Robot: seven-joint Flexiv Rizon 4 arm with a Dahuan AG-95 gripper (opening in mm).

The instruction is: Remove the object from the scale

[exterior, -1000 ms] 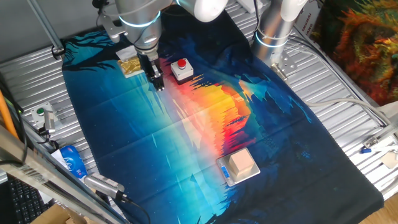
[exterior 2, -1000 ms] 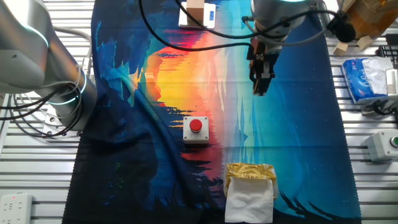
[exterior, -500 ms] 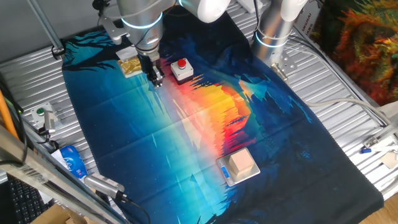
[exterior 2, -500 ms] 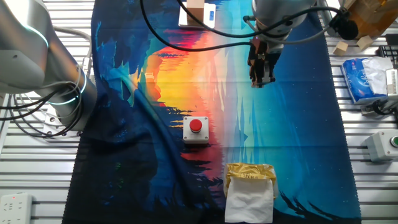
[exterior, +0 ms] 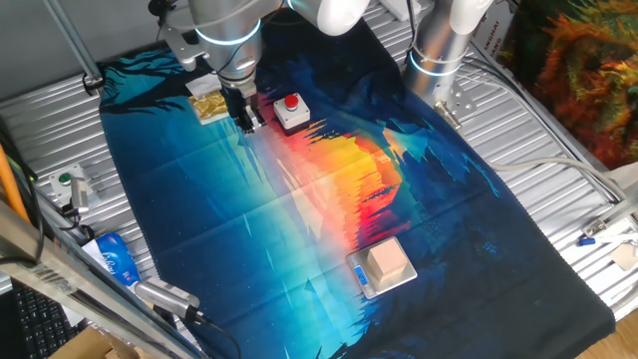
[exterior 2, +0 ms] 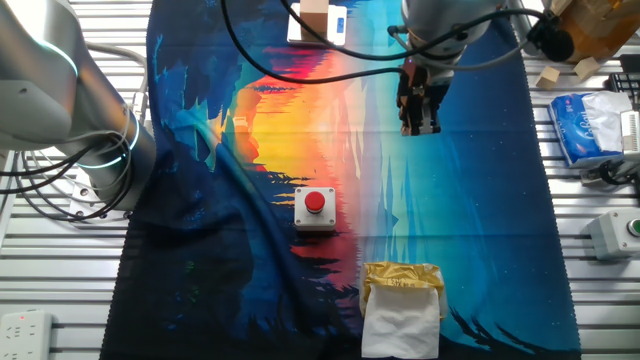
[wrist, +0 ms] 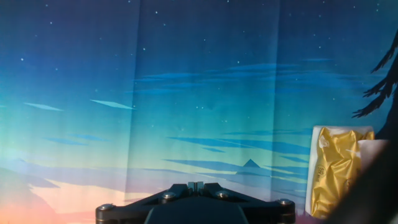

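The pale beige block [exterior: 388, 261] sits on the small silver-grey scale [exterior: 363, 280] near the front edge of the printed cloth; in the other fixed view the block [exterior 2: 314, 16] and scale [exterior 2: 335, 24] are at the top edge. My gripper [exterior: 248, 124] hangs above the cloth far from them, beside the red-button box. It also shows in the other fixed view [exterior 2: 416, 126]. Its fingers are together with nothing between them. In the hand view the gripper [wrist: 195, 185] shows at the bottom edge, shut, over bare cloth.
A white box with a red button [exterior: 291, 110] stands right of my gripper. A gold crinkled packet [exterior: 207, 105] lies on a white sheet to its left, and shows in the hand view [wrist: 339, 168]. A blue-and-white pack [exterior 2: 584, 112] and a grey switch box [exterior 2: 615, 232] lie off the cloth.
My gripper has stayed about where it was. The block and scale have not moved.
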